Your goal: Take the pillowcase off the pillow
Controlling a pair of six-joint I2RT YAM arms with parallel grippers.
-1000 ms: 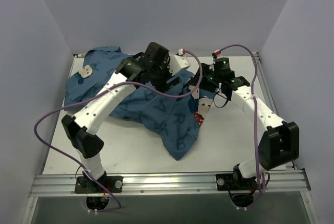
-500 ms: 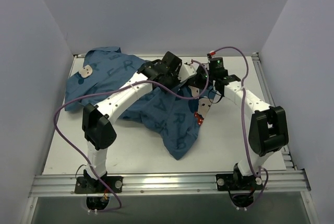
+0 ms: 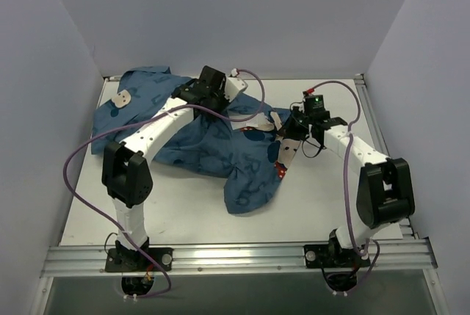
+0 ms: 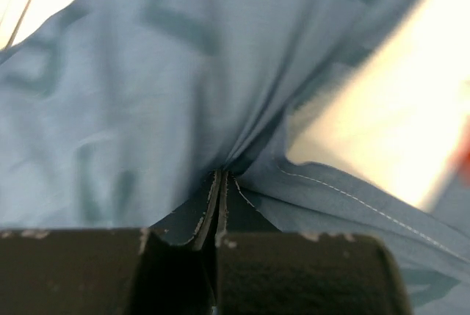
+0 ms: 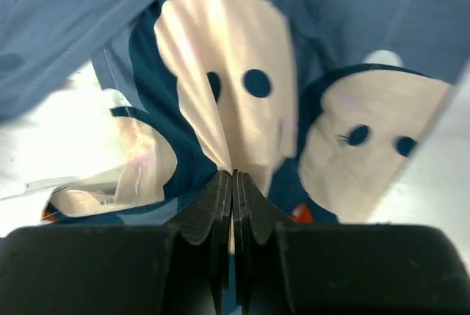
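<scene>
pillowcase (image 3: 209,150) bunched on table (image 3: 183,208), soft, light, likely slippery. left gripper (image 4: 218,181) clamped on a fold by its stitched hem (image 4: 345,194); right gripper (image 5: 233,177) clamped on its mouse-face print (image 5: 228,80). hem looks like the surest hold.

A white table (image 3: 183,212) sits boxed in by 3 plain pale-grey walls: the back wall (image 3: 235,14), the left wall (image 3: 37,109) and the right wall (image 3: 433,73). An aluminium rail (image 3: 235,256) runs across the table's near edge, and a thinner metal strip (image 3: 365,91) borders its right side. Below the rail lies a dark band (image 3: 235,293), grey-green and featureless.
</scene>
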